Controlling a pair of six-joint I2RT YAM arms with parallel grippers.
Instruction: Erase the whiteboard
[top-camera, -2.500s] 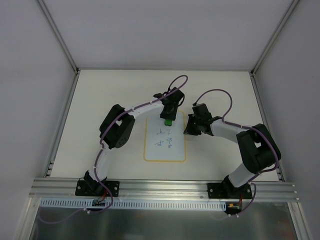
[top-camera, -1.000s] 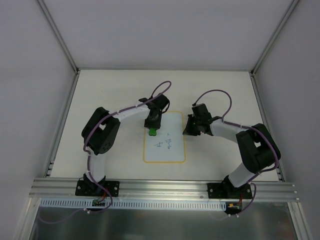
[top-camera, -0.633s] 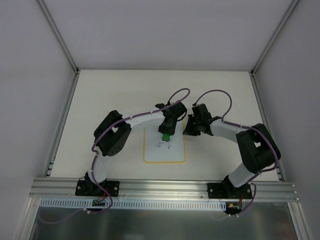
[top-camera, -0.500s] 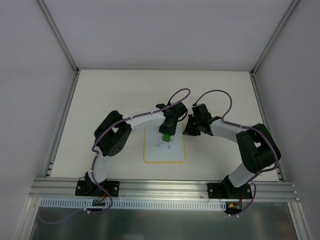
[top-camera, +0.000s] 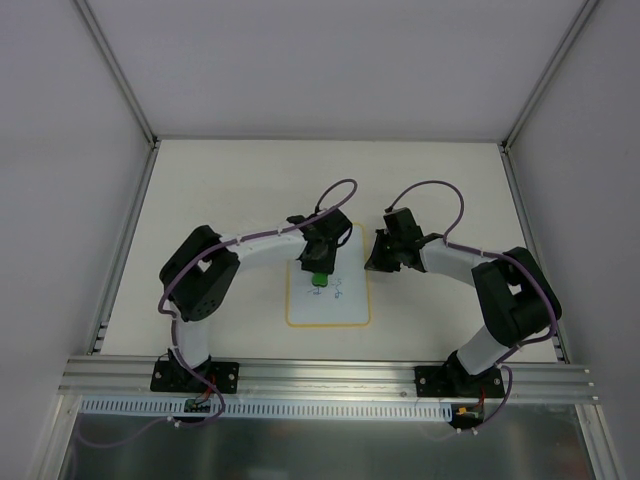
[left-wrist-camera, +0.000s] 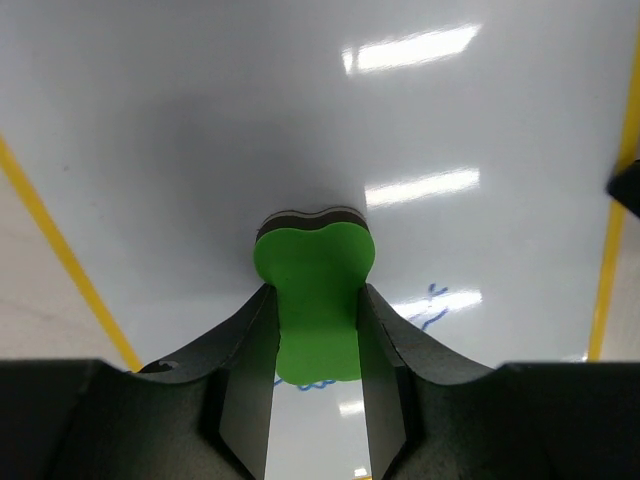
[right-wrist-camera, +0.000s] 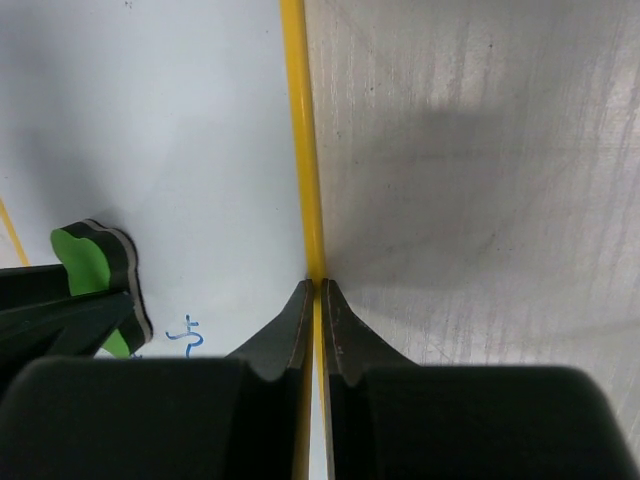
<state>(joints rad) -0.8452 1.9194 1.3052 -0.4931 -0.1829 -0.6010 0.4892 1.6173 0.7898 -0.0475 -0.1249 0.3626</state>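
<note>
The whiteboard (top-camera: 330, 308) lies flat on the table between the arms, white with a yellow rim. My left gripper (top-camera: 318, 268) is shut on the green eraser (top-camera: 318, 279), which presses on the board's middle. In the left wrist view the eraser (left-wrist-camera: 315, 262) sits between the fingers of the left gripper (left-wrist-camera: 315, 292), over the whiteboard (left-wrist-camera: 300, 120). Blue marks (left-wrist-camera: 428, 308) lie beside and under it. My right gripper (right-wrist-camera: 315, 287) is shut, its tips resting on the board's yellow right rim (right-wrist-camera: 297, 130). The right wrist view also holds the eraser (right-wrist-camera: 90, 260) and a blue mark (right-wrist-camera: 187, 335).
The beige table (top-camera: 220, 190) is walled by white panels at the left, the back and the right. An aluminium rail (top-camera: 330, 375) carrying both arm bases runs along the near edge. The right arm's elbow (top-camera: 515, 295) stands right of the board.
The left gripper has swept the eraser from the board's left side to its middle and back a little to the left. Fewer blue marks show. The right gripper has stayed on the rim.
</note>
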